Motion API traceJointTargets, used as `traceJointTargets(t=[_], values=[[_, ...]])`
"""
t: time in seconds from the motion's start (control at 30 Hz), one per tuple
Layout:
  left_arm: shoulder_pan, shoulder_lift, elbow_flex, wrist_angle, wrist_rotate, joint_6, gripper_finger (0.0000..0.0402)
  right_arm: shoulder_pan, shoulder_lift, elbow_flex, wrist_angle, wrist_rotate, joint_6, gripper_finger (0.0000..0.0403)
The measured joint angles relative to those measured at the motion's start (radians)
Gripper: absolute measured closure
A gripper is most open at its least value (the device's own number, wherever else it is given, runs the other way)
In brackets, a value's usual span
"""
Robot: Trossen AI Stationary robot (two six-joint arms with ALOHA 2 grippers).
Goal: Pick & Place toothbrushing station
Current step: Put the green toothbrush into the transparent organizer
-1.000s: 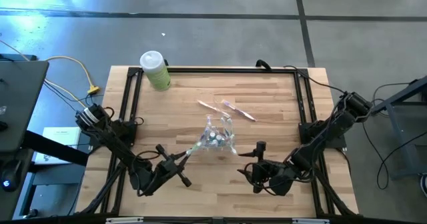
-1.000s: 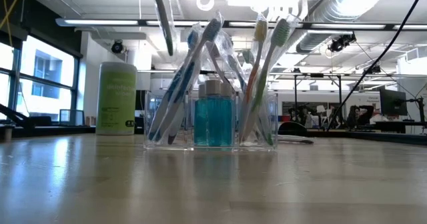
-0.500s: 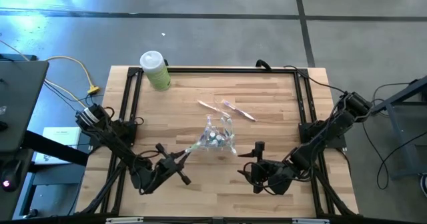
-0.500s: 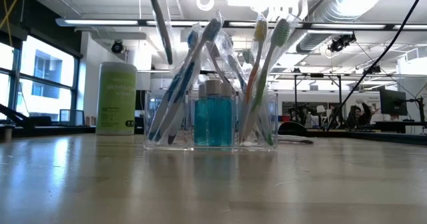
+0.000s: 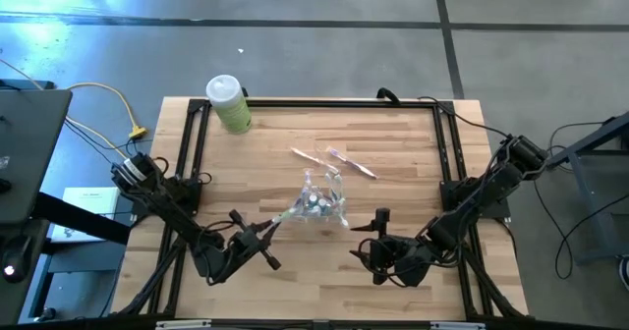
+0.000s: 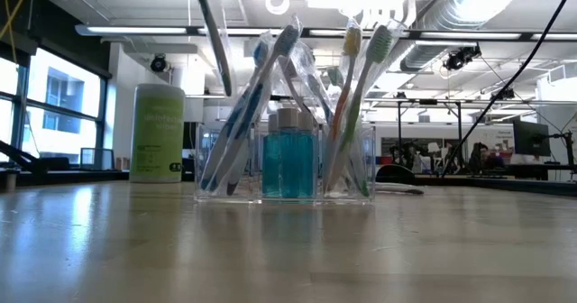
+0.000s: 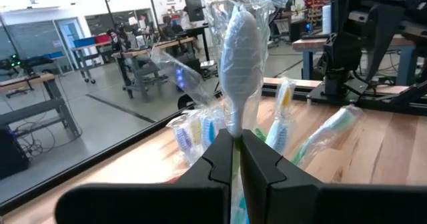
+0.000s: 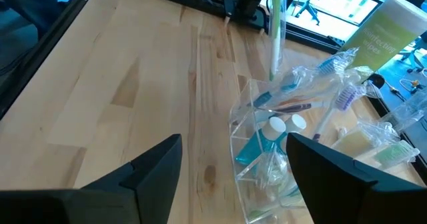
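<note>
On the near side of the table [image 5: 295, 291] we see both arms. The left end effector [image 5: 267, 228] is closed on a wrapped toothbrush [image 7: 239, 57], gripping it toward the head so that the handle end in its plastic film points forward at the clear organizer [image 5: 320, 202]. We judge it is held this way so the brush can be lowered into one of the compartments; in the low view its handle [image 6: 209, 32] hangs tilted above the left part of the organizer and is not yet inside.

The right end effector [image 5: 378, 234] waits just beside the organizer on the other side, fingers wide apart and holding nothing, probably kept back so it does not disturb the insertion.

In the middle, the organizer already holds several toothbrushes [image 6: 356, 96] leaning outward, and small blue bottles [image 6: 288, 159] in its centre compartment.

Farther away, a wrapped item [image 5: 339, 160] lies flat on the table, probably waiting for its turn. At the far left corner stands a green canister [image 5: 228, 104], well apart from the work
</note>
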State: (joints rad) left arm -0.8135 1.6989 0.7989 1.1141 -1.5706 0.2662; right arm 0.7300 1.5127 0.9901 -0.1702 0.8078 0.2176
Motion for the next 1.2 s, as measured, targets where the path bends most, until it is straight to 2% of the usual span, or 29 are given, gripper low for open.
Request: traceJointTargets(t=[0.23, 0.77, 0.97, 1.2], values=[[0.0, 0.0, -0.039, 0.0, -0.001, -0.064, 0.0398, 0.0, 0.0, 0.0, -0.001, 0.0, 0.0, 0.0141], [0.0, 0.0, -0.042, -0.019, -0.002, -0.134, 0.0398, 0.0, 0.0, 0.0, -0.005, 0.0, 0.0, 0.0141], [0.019, 0.0, -0.043, -0.062, 0.002, -0.181, 0.0398, 0.0, 0.0, 0.0, -0.006, 0.0, 0.006, 0.0141], [0.021, 0.0, -0.043, -0.176, 0.036, -0.306, 0.0398, 0.0, 0.0, 0.0, -0.013, 0.0, 0.018, 0.0141]])
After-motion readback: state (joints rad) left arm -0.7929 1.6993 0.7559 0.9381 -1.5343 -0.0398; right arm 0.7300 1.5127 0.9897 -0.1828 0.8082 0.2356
